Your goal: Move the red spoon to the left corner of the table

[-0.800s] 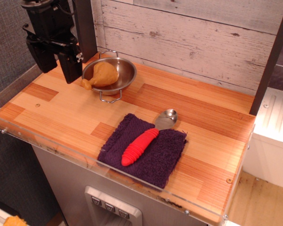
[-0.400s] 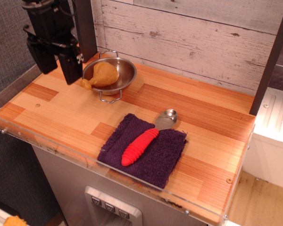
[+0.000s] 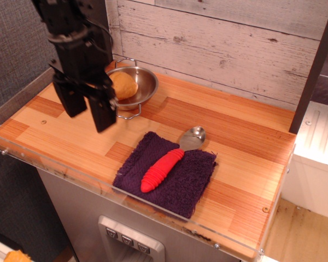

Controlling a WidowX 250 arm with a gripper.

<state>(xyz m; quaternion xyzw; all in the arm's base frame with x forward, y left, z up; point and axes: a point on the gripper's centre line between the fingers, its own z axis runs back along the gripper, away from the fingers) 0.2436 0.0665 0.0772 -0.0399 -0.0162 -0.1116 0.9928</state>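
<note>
Red ribbed handle, silver bowl: the spoon (image 3: 167,161) lies diagonally across the towel (image 3: 167,173), handle toward 7 o'clock, bowl toward 1 o'clock and resting half off the cloth on the table (image 3: 71,139). I judge the towel gives the handle a soft seat, so a downward grasp has some give under it.

My gripper (image 3: 87,109) hangs at about 10 o'clock from the spoon, well apart from it, above bare wood in front of the pan (image 3: 136,82). Its two dark fingers point down with a clear gap between them and hold nothing. That spread looks wide enough to straddle the handle crosswise.

The pan sits at 11 o'clock from the towel, near the back wall, with a tan food piece (image 3: 124,85) inside, partly hidden by the arm.

Assessment: pick-up not yet made. The left corner shows free boards, so the drop site appears usable. Risk noted: the towel could drag along if the fingers pinch cloth with the handle.
</note>
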